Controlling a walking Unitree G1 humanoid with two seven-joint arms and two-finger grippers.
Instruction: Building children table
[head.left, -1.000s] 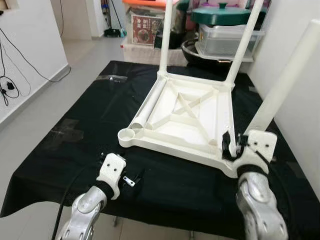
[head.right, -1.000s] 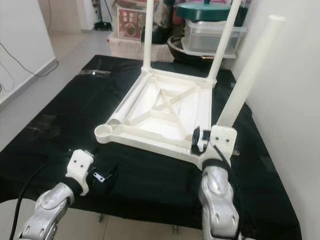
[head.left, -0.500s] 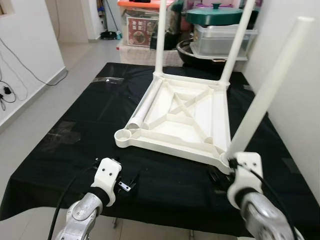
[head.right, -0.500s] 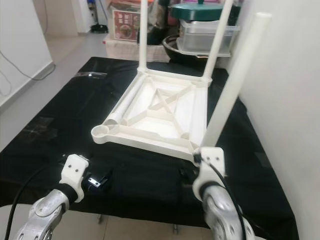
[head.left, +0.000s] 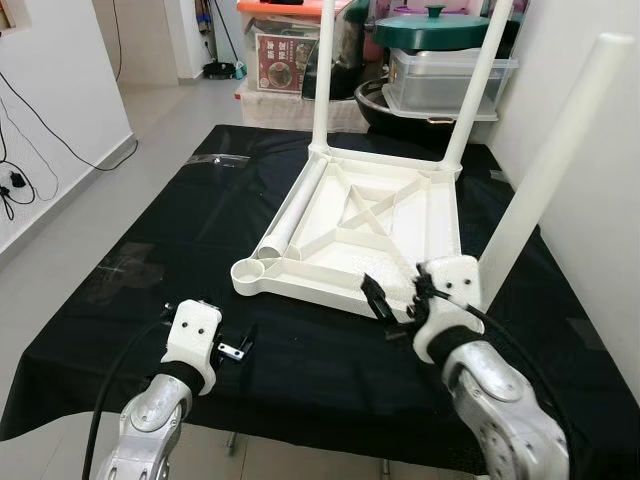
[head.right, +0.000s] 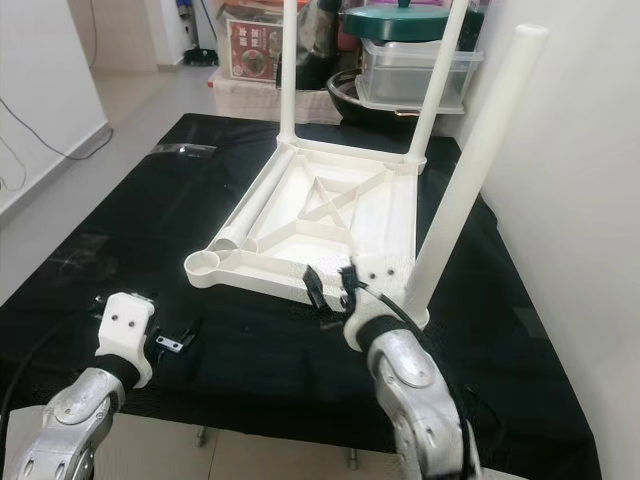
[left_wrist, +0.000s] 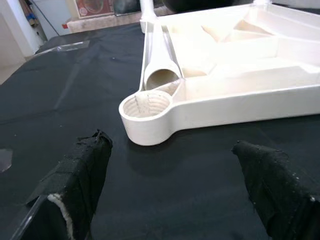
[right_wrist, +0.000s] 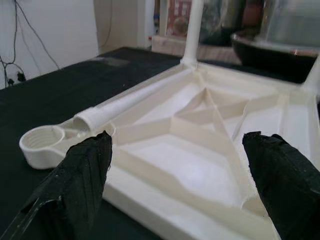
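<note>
A cream-white plastic children's table (head.left: 370, 225) lies upside down on the black cloth-covered tabletop (head.left: 150, 250), toward the far right part of it, its ribbed underside facing up. Three round white plastic legs stand in its corner sockets: two at the far corners (head.left: 322, 70) and one at the near right corner (head.left: 555, 165), this one leaning toward the right edge. The near left corner has an open threaded socket (left_wrist: 146, 106) with nothing in it. A loose white plastic leg (head.left: 298, 210) lies inside the upturned frame along its left side, its open end just beside that socket.

The left gripper (left_wrist: 175, 185) hovers low over the cloth near the front edge of the tabletop, its fingers (left_wrist: 82, 172) spread wide and holding nothing, pointed at the open socket. The right gripper (right_wrist: 185, 170) is at the near side of the upturned table, just left of the near right leg, its fingers (right_wrist: 82, 170) also spread wide and holding nothing, facing across the ribbed underside.

Beyond the far edge stand a clear storage box with a dark green lid (head.left: 445, 60) and a printed cardboard box (head.left: 285, 60).
</note>
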